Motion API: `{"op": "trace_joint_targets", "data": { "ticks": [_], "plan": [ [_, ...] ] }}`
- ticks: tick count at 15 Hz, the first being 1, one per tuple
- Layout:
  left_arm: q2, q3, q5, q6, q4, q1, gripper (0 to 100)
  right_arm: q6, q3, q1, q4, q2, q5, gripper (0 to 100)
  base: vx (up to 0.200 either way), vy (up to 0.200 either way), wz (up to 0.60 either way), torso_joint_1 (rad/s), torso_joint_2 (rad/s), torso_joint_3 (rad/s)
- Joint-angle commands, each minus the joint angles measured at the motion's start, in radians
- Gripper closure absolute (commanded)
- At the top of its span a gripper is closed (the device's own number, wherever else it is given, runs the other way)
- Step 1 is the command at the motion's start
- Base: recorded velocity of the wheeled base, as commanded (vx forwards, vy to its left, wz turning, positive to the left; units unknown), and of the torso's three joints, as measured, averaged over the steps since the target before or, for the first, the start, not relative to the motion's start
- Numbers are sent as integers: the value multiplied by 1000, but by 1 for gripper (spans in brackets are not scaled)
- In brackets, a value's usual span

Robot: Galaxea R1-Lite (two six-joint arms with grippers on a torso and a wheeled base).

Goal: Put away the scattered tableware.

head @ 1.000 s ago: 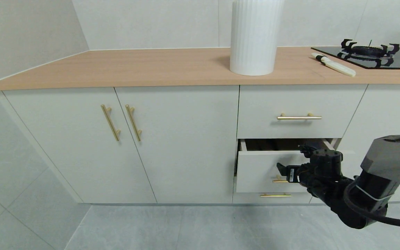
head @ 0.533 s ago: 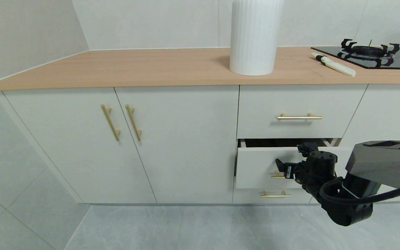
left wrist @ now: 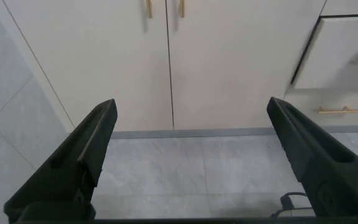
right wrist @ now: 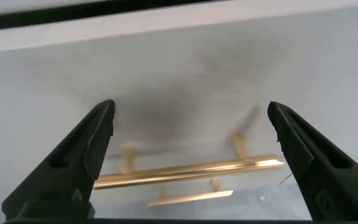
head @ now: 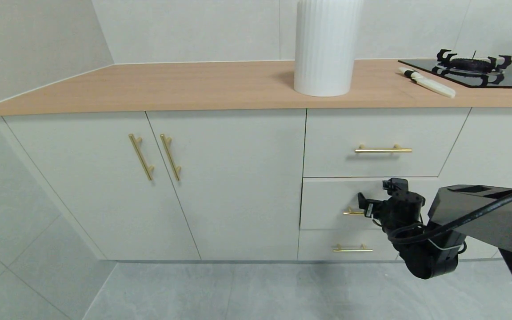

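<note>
Right gripper, spread wide, before the nearly shut drawer and its handle; the knife on the counter looks light, stiff, smooth, best gripped across its middle.

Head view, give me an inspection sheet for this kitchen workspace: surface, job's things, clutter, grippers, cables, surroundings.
Surface: light wooden countertop over white cabinets.
Job's things: cream-coloured knife lying on the countertop beside the black gas hob; middle white drawer still slightly open.
Clutter: tall white ribbed cylinder upright on the countertop.
Grippers: right gripper open at the middle drawer's brass handle; left gripper open, empty, over the floor.
Cables: black cable looped over the right arm.
Surroundings: grey tiled floor, pale tiled walls.
</note>
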Motion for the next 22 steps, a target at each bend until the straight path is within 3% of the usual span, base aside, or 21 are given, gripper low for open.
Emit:
{"op": "trace_joint_targets", "data": {
  "ticks": [1,5,12,14,18,22],
  "plan": [
    [0,0,0,0,0,0,0,0,-51,-14,0,38,-11,0,0,0,0,0,0,0],
    [0,0,0,0,0,0,0,0,-136,-26,0,72,-67,0,0,0,0,0,0,0],
    [0,0,0,0,0,0,0,-2,-97,-22,-15,42,-77,0,0,0,0,0,0,0],
    [0,0,0,0,0,0,0,-3,-33,-18,-12,-9,-68,0,0,0,0,0,0,0],
    [0,0,0,0,0,0,0,-6,239,-2,19,-274,1,0,0,0,0,0,0,0],
    [0,0,0,0,0,0,0,-51,513,23,257,-716,9,0,0,0,0,0,0,0]
  ]
}}
